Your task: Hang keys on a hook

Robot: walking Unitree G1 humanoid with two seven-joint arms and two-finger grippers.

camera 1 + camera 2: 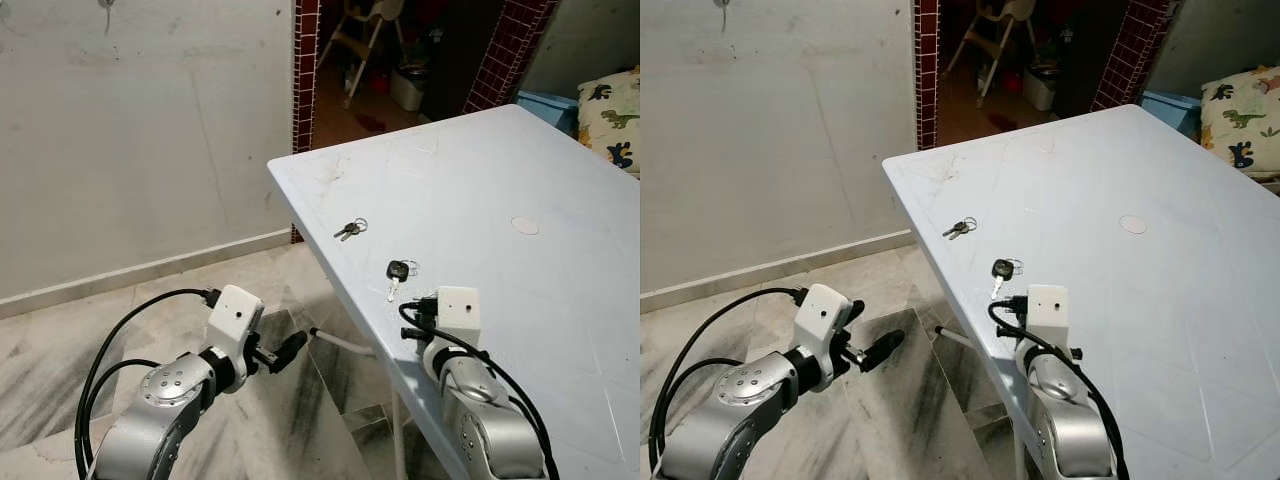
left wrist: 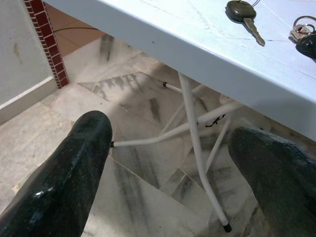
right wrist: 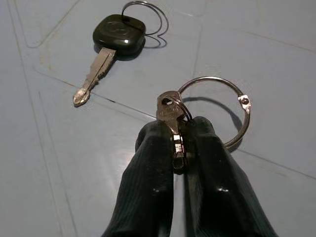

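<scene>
In the right wrist view, my right gripper [image 3: 178, 143] is shut on a silver key [image 3: 169, 112] just above the white table [image 1: 500, 180]. The key's large ring [image 3: 217, 111] rests on the tabletop. A black-headed key [image 3: 118, 33] on a thin ring lies just ahead of it, also visible at the table's near-left edge [image 1: 397, 271]. A small bunch of keys [image 1: 350, 229] lies farther along that edge. My left gripper [image 1: 285, 352] hangs open beside the table edge, over the floor, with nothing between its fingers [image 2: 84, 153]. A small dark fixture [image 1: 106, 8] sits high on the grey wall.
White table legs [image 2: 197, 148] and struts stand under the table beside my left gripper. Marble floor [image 1: 200, 280] runs to the wall on the left. Beyond the table a doorway with red brick pillars [image 1: 306, 60] opens; a dinosaur-print cushion [image 1: 612, 115] lies at the far right.
</scene>
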